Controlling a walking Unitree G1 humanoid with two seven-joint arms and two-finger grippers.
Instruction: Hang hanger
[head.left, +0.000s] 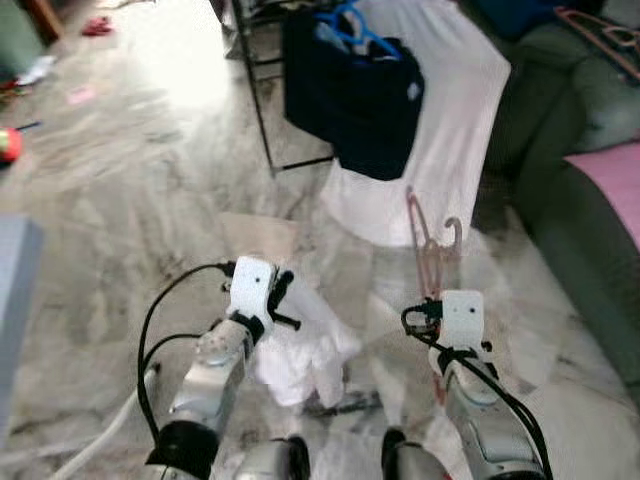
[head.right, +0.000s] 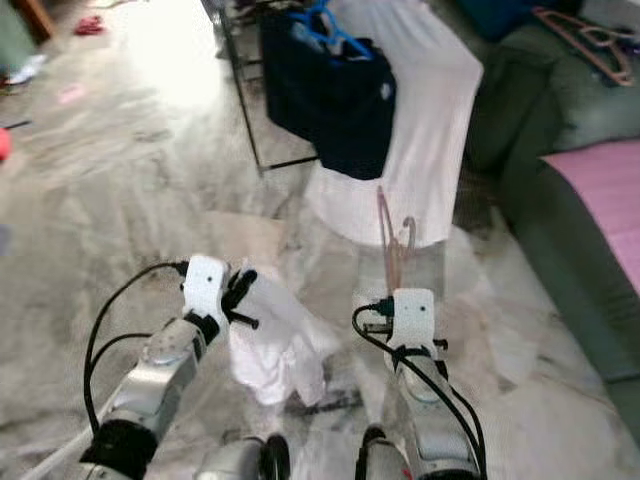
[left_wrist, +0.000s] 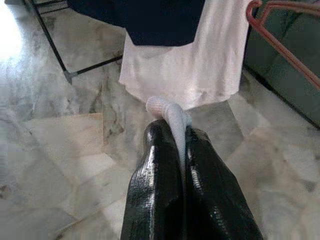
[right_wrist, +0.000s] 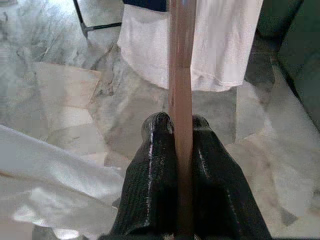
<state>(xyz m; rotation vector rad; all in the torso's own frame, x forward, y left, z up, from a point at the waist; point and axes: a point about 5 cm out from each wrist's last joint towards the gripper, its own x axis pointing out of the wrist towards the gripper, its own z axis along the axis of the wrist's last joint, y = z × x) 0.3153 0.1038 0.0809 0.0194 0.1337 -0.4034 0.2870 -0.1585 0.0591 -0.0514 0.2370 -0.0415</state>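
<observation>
Right gripper (right_wrist: 176, 131): fingers clamped on the pink hanger (head.left: 432, 248), held upright just short of the white towel (head.left: 440, 110) draped on the drying rack (head.left: 258, 110). Left gripper (left_wrist: 175, 136): fingers pinch a white cloth (head.left: 305, 355), hanging above the marble floor (head.left: 130, 190).

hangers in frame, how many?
3. A pink hanger is held by the right gripper. A blue hanger sits on the dark garment on the rack. A pinkish hanger lies on the sofa. More may be hidden under clothes.
</observation>
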